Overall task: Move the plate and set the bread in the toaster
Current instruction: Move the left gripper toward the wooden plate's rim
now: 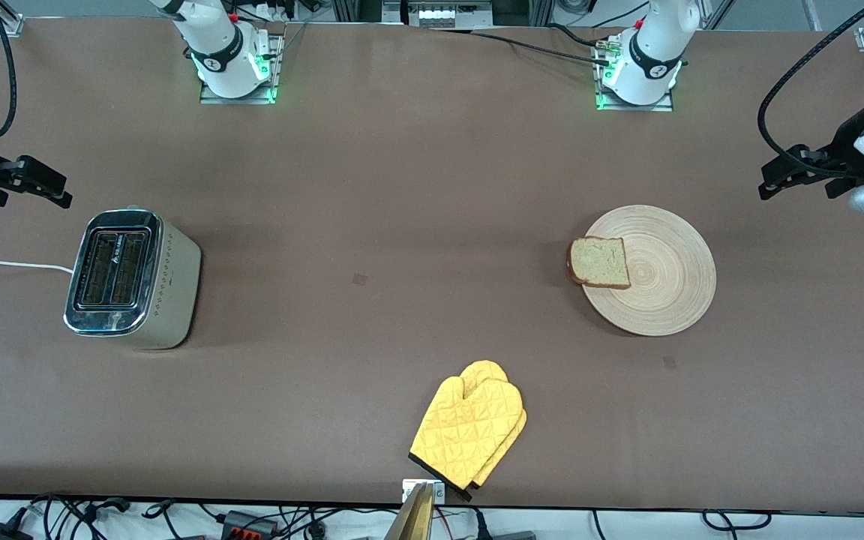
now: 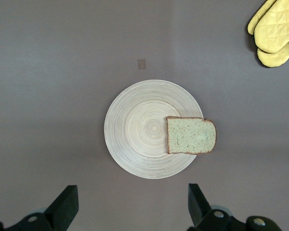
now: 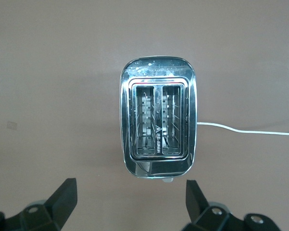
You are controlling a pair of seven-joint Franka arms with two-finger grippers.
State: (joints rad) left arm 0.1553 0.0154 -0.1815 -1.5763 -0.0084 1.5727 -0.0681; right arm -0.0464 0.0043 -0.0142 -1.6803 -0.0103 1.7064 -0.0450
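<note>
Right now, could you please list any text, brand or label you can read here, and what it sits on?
Nothing can be read for certain.
Toaster: a small mark with lettering between its two slots, too blurred to read.
Plate, bread, yellow oven mitts: no text visible.

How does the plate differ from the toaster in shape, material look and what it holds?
The plate is a flat round disc of pale ringed wood; the toaster is a tall box with cream sides and a chrome top. The plate carries the bread, which overhangs its rim; the toaster's slots are empty. Both rest on the table, each under an open gripper.
</note>
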